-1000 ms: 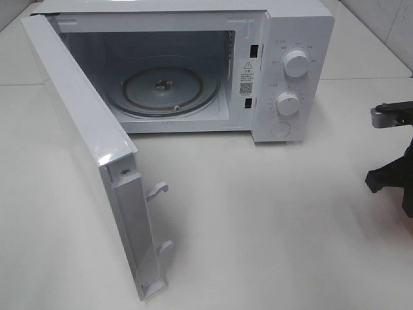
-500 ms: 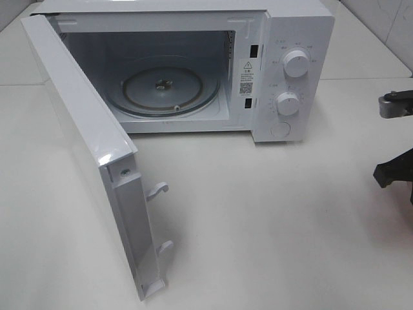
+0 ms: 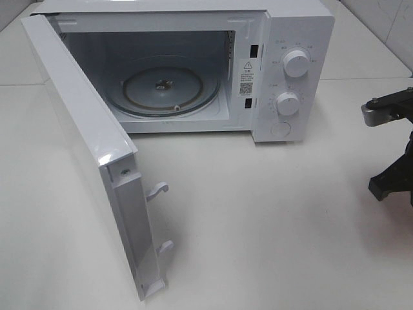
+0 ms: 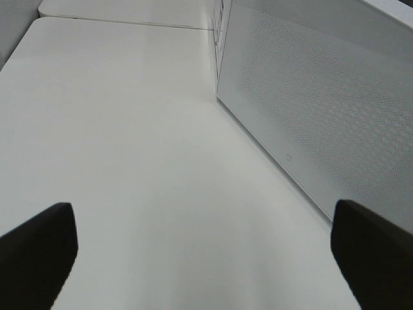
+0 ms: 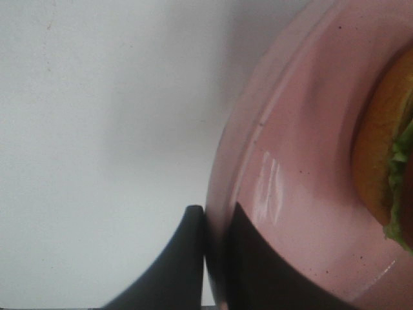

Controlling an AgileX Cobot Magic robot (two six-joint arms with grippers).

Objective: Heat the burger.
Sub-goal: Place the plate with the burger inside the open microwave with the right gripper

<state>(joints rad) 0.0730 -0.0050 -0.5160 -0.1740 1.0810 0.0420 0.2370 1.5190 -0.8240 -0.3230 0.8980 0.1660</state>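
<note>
In the right wrist view the burger [image 5: 381,139] shows as an orange-brown bun edge with green lettuce, resting on a round pink plate [image 5: 303,168]. My right gripper [image 5: 216,216] is shut on the plate's rim, one dark finger on each side of it. The exterior view shows only parts of my right arm [image 3: 390,181] at the right edge; burger and plate are outside that view. My left gripper [image 4: 203,219] is open with nothing between its fingers, low over the table beside the microwave door [image 4: 322,110].
A white microwave [image 3: 290,39] stands at the back of the white table [image 3: 271,213]. Its door [image 3: 84,135] is swung wide open to the front left. The glass turntable [image 3: 164,90] inside carries nothing. Two knobs [image 3: 295,63] sit on its right panel.
The right arm at the right edge drew slightly outward, then came back left, and its grey link now sits tilted. The microwave and left gripper have not moved.
</note>
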